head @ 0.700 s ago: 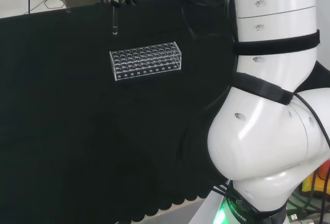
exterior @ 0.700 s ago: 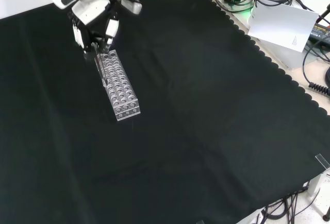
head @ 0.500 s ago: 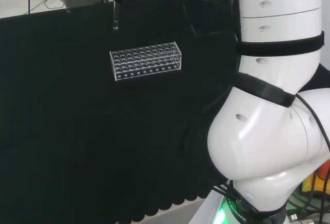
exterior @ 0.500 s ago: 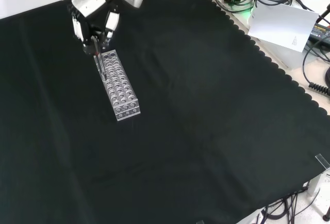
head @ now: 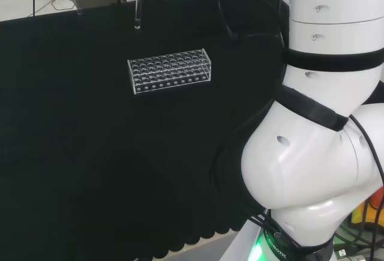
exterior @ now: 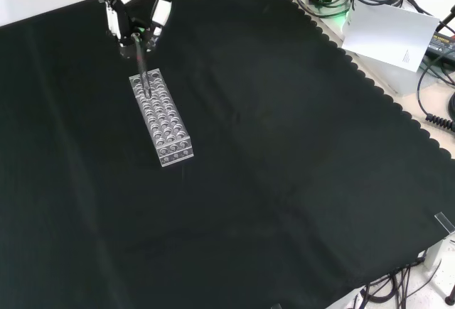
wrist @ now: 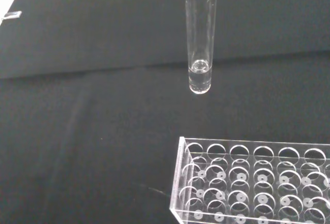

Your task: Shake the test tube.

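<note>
Since 0.7 s ago hand and tube have risen clear of the rack; rack unmoved. Big white robot arm links (head: pixel 312 153) stand at the head view's right. Black cloth-covered bench (exterior: pixel 284 167) spreads under everything. Clear plastic test-tube rack with rows of round holes (exterior: pixel 161 117) lies flat on the cloth, no tubes seen in it. Black and white robot hand (exterior: pixel 135 18) sits at the front view's top, fingers curled and pinched round the top of the thin clear glass test tube (wrist: pixel 200 54). Tube hangs straight below the hand, long axis upright, rounded end down, a little clear liquid at the bottom. It hangs in the air above the cloth, just off the rack's far end in the front view, touching nothing. Judgement: with free space all round the tube, shaking can start here; any swing should stay away from the rack below.
</note>
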Tool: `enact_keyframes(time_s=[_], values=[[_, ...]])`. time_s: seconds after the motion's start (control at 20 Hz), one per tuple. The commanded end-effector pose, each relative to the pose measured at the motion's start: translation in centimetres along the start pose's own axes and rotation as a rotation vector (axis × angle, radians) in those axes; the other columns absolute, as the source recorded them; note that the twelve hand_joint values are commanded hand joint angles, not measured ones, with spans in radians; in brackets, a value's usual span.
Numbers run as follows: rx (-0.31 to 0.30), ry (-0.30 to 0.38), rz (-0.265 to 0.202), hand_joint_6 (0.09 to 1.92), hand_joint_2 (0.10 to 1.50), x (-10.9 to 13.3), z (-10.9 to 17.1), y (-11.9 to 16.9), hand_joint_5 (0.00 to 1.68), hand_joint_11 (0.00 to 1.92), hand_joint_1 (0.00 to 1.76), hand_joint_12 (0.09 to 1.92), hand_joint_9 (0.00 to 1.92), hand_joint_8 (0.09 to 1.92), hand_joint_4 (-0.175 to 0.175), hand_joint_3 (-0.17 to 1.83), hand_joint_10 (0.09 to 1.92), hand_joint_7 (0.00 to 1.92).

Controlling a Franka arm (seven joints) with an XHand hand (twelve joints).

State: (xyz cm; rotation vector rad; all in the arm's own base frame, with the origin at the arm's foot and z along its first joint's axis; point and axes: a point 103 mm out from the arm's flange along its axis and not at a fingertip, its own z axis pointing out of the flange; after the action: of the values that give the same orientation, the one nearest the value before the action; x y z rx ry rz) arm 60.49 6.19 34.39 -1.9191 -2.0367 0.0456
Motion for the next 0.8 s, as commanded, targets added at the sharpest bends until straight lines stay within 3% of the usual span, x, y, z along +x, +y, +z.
enact_keyframes(time_s=[0.05,0.5,0.7,0.8], values=[[-0.046,0.065,-0.002,0.09,1.04,1.5,-1.0,-1.2,1.36,1.46,1.43,0.74,1.37,0.68,-0.175,-0.17,0.53,1.32],[-0.045,0.097,-0.061,0.09,1.04,5.8,-0.9,-1.5,1.36,1.46,1.43,0.74,1.36,0.68,-0.175,-0.17,0.53,1.32],[-0.052,0.100,-0.052,0.09,1.04,5.6,-1.0,-1.6,1.36,1.46,1.43,0.74,1.36,0.68,-0.175,-0.17,0.53,1.32],[-0.055,0.084,-0.042,0.09,1.04,4.4,-1.1,-1.7,1.36,1.46,1.43,0.74,1.36,0.68,-0.175,-0.17,0.53,1.32]])
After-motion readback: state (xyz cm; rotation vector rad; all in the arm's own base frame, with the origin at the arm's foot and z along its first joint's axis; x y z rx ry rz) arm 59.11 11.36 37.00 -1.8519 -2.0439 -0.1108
